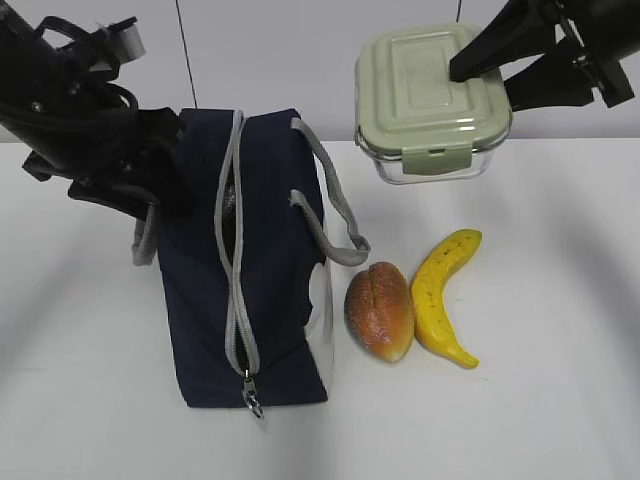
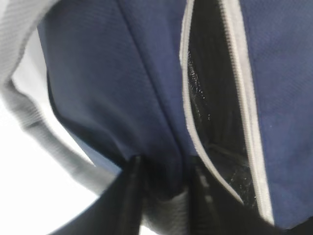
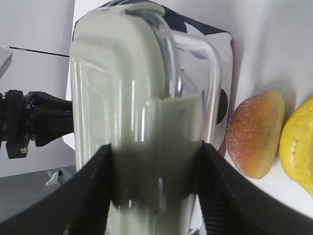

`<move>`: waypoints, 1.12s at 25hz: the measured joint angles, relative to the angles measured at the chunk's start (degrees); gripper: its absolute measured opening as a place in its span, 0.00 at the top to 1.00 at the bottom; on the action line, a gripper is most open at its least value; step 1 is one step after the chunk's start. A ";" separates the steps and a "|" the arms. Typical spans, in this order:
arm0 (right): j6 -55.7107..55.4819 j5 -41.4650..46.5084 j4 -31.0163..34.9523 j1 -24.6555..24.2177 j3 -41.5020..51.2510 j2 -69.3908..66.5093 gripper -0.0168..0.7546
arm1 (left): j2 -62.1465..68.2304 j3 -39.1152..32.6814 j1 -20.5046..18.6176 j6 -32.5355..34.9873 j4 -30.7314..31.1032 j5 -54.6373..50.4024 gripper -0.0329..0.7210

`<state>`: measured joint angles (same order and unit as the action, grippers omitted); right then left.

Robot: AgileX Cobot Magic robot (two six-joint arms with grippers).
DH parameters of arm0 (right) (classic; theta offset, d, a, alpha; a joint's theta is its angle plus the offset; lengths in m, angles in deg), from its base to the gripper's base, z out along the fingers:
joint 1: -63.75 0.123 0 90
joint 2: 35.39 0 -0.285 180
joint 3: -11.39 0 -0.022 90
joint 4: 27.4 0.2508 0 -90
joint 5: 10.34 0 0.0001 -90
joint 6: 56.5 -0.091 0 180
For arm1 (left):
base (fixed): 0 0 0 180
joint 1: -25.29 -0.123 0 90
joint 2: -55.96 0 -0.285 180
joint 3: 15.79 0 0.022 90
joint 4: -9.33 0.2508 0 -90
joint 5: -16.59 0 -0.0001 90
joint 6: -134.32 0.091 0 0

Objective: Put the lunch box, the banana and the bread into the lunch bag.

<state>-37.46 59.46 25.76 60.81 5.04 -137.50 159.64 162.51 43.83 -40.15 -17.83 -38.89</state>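
The sage-green lunch box (image 1: 425,90) hangs in the air at the upper right, my right gripper (image 1: 485,80) shut on its end. In the right wrist view both fingers press the lunch box (image 3: 122,98) on either side of my right gripper (image 3: 156,186). The navy lunch bag (image 1: 280,270) lies on the table, its grey zipper band (image 1: 232,220) partly parted. My left gripper (image 1: 160,205) is at the bag's far left side; up close my left gripper (image 2: 166,196) is closing on a fold of the lunch bag (image 2: 122,73). Bread (image 1: 380,310) and banana (image 1: 447,297) lie right of the bag.
A grey webbing handle (image 1: 340,210) loops off the bag's right side toward the bread. Another grey handle (image 2: 29,112) runs past my left fingers. The zipper pull (image 1: 252,398) hangs at the bag's near end. White tabletop (image 1: 540,400) surrounds everything.
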 joint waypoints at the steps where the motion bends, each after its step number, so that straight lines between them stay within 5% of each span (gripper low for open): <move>1: -0.12 0.00 0.00 0.15 0.00 0.00 0.48 | 0.27 0.00 0.00 0.54 0.00 0.01 0.70; 3: -0.12 0.00 0.00 0.76 0.00 0.00 0.48 | 0.43 0.12 0.00 1.87 -0.28 -0.12 0.87; 5: -0.24 0.00 0.00 1.97 0.00 0.00 0.48 | 0.68 0.12 0.00 2.89 -1.15 -0.12 0.93; 20: -0.34 -6.60 0.25 12.13 -1.02 -3.19 0.48 | 0.68 0.12 0.00 12.11 -16.64 -1.10 0.94; 28: -3.59 -11.63 -11.67 12.48 -1.47 -9.85 0.48 | 0.68 0.12 0.00 13.04 -17.27 -2.11 0.94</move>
<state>-41.04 47.83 14.09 73.29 3.57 -147.36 160.32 162.63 43.83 -27.11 -35.10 -41.00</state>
